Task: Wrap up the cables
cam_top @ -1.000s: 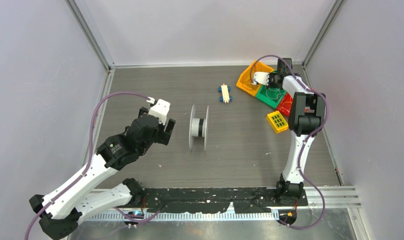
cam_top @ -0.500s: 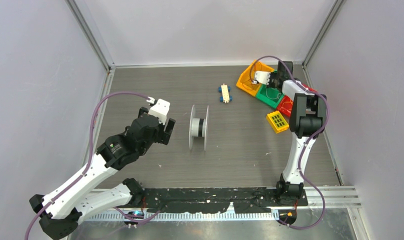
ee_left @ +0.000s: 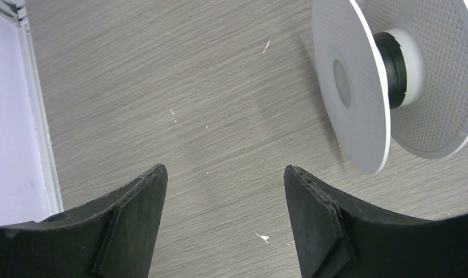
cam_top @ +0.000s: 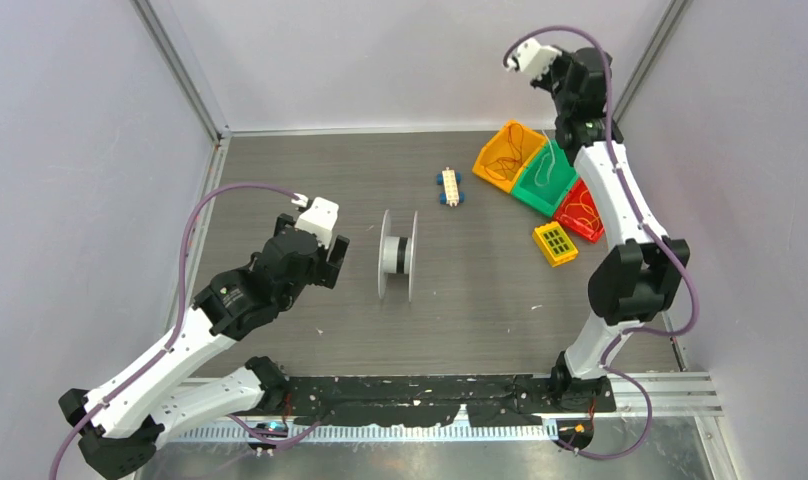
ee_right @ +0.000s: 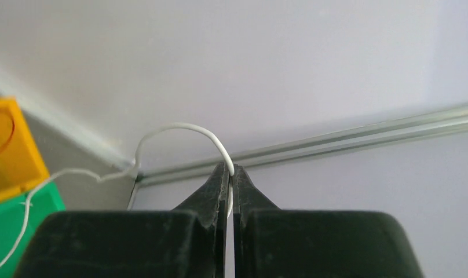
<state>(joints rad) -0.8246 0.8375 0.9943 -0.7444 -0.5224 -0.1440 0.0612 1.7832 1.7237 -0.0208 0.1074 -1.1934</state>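
Because the white cable is pinched in the closed right gripper, held high above the green bin, its loose length hangs down and trails into that bin. The spool stands on edge well apart to the left, axle level, near the left gripper, whose jaws are spread wide and empty. The right arm likely has to carry that 1 end leftward.

High rear overview of whole table; close wrist views; spool common to overview and left.
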